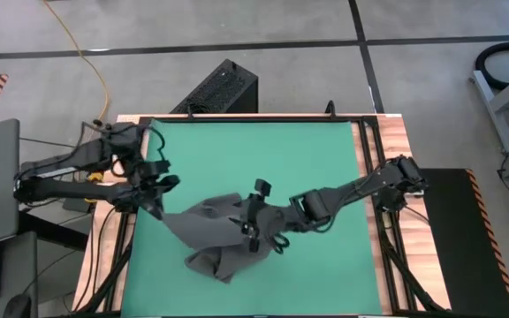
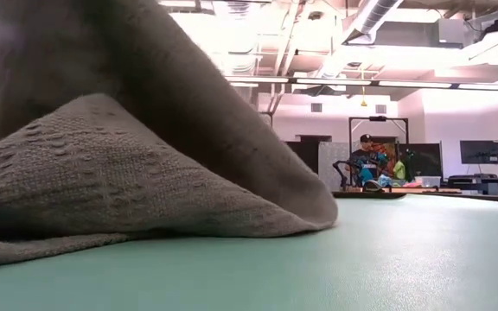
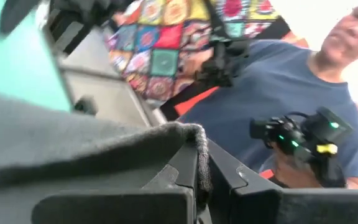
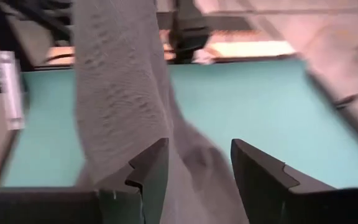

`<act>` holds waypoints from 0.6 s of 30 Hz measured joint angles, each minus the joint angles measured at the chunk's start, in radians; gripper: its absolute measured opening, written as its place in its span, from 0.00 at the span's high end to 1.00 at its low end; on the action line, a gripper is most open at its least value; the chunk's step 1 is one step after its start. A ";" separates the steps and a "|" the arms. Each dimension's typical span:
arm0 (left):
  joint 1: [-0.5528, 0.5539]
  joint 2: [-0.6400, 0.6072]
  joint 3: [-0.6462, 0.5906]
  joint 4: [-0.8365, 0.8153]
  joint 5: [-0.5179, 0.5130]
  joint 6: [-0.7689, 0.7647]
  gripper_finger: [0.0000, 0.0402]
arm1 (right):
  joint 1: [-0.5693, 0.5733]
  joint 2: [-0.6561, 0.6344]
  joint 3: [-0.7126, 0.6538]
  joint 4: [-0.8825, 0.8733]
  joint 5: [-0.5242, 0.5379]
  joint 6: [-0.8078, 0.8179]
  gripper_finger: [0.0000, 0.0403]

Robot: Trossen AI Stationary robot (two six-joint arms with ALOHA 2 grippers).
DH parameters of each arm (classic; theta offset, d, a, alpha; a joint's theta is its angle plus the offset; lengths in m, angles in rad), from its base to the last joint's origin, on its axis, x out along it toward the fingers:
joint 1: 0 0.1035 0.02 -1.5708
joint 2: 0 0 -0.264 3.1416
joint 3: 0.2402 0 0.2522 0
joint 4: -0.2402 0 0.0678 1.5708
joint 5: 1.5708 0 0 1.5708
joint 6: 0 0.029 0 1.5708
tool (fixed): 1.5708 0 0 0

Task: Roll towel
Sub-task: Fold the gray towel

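Meanwhile the left gripper [image 3: 199, 180] pinches the towel [image 1: 215, 231] edge, while the right gripper [image 4: 197, 168] gapes apart over it.

The green mat [image 1: 325, 168] covers most of the table [image 1: 396, 132]; the towel [image 1: 215, 231] lies crumpled on the mat's near half, toward the left; the left gripper [image 1: 160, 188] is at the towel's upper left corner, near the mat's left edge, and a strip of cloth goes up to it; the right gripper [image 1: 253, 221] is over the middle of the towel, its arm reaching in from the right side; a black box [image 1: 219, 88] stands on the floor behind the table.
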State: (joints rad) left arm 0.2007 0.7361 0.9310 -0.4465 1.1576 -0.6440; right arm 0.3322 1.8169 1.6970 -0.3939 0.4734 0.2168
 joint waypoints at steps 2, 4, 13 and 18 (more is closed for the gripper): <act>-0.013 -0.043 0.000 -0.169 -0.066 0.064 1.00 | -0.035 0.004 0.000 -0.016 -0.084 -0.001 0.51; -0.035 -0.073 0.000 -0.317 -0.151 0.122 1.00 | -0.077 0.029 0.000 -0.010 -0.161 -0.021 0.51; -0.157 -0.141 0.000 -0.698 -0.492 0.193 1.00 | -0.194 0.151 0.001 0.027 -0.431 -0.174 0.51; -0.214 -0.138 0.000 -0.747 -0.585 0.179 1.00 | -0.232 0.247 -0.001 0.027 -0.545 -0.219 0.51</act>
State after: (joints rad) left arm -0.0130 0.5980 0.9306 -1.1940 0.5727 -0.4653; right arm 0.0999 2.0640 1.6958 -0.3669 -0.0715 -0.0021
